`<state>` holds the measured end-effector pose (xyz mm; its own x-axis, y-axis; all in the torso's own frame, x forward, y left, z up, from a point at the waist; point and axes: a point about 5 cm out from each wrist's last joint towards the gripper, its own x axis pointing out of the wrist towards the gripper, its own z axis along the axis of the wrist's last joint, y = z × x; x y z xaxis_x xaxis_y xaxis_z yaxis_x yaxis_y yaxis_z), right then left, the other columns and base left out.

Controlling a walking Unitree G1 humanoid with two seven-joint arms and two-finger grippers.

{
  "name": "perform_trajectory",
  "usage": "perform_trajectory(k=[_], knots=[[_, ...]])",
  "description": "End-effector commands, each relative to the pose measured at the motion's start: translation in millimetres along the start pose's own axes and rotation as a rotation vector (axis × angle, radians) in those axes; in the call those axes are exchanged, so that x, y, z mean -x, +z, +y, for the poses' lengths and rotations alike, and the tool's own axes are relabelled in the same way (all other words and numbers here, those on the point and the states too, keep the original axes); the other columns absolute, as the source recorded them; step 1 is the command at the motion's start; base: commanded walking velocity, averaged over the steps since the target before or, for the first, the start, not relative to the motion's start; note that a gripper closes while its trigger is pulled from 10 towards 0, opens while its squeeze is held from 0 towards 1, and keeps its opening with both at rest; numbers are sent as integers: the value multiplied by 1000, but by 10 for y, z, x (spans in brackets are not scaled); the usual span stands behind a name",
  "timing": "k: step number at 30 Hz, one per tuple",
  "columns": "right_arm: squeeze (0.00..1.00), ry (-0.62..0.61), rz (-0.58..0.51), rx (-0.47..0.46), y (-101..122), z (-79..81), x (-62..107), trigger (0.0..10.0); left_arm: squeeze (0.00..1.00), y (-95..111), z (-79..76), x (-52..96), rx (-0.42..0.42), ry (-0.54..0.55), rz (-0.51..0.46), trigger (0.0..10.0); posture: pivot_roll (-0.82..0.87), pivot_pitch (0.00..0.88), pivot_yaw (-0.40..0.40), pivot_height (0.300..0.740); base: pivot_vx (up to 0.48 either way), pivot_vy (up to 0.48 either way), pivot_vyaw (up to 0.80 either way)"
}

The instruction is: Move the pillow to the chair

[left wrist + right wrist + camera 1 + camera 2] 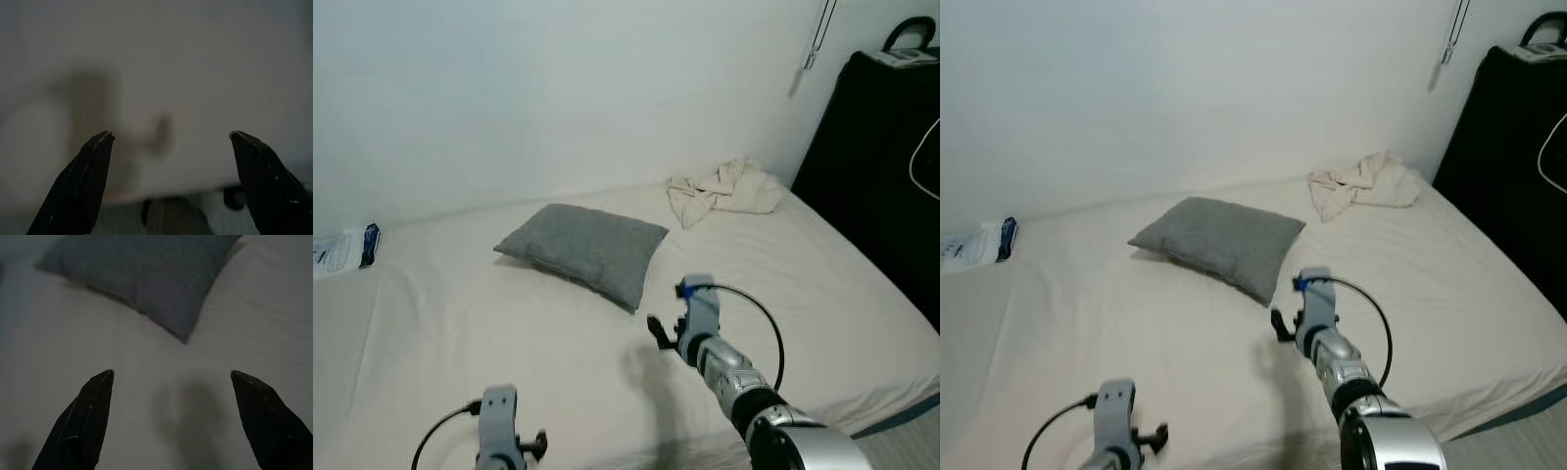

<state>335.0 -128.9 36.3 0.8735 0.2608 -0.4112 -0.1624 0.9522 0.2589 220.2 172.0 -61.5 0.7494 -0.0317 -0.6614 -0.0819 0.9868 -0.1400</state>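
My left tool (530,446) hung low at the near edge of the bed (431,333), fingers spread wide and empty. My right tool (658,331) hovered over the sheet just short of the grey pillow (585,250), jaws wide apart, holding nothing. The pillow lay flat mid-bed, apart from the crumpled cloth (720,188) near the wall. I judged this the approach; next, reach forward and close on the pillow's near corner.

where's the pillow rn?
The grey pillow lies on the bed near the wall, ahead of the open right hand, with crumpled cloth to its right.
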Motion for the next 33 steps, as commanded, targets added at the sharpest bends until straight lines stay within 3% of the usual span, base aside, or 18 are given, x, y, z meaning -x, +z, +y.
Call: perform_trajectory(k=[1,8,17,21,31,33], knots=[[0,14,-14,-83,8,31,-10,10000,0,102,59,-9,-34,2,-40,10000,-66,135,13,710,0,0,0],[0,8,-77,-250,127,-25,-15,10000,0,253,133,-19,-81,27,-106,10000,-74,136,11,675,0,0,0],[0,-4,-126,-311,245,-176,17,10000,0,292,249,5,-60,75,-141,10000,-86,130,0,630,0,0,0],[0,-1,-156,-334,282,-212,28,10000,0,332,267,7,-74,86,-164,10000,-87,132,0,630,0,0,0],[0,-24,-225,-361,473,-299,40,10000,0,673,353,19,0,99,-342,10000,-68,202,24,630,0,0,0],[0,-52,-293,-406,633,-371,56,10000,0,902,295,42,-51,30,-461,10000,-41,256,51,630,0,0,0]])
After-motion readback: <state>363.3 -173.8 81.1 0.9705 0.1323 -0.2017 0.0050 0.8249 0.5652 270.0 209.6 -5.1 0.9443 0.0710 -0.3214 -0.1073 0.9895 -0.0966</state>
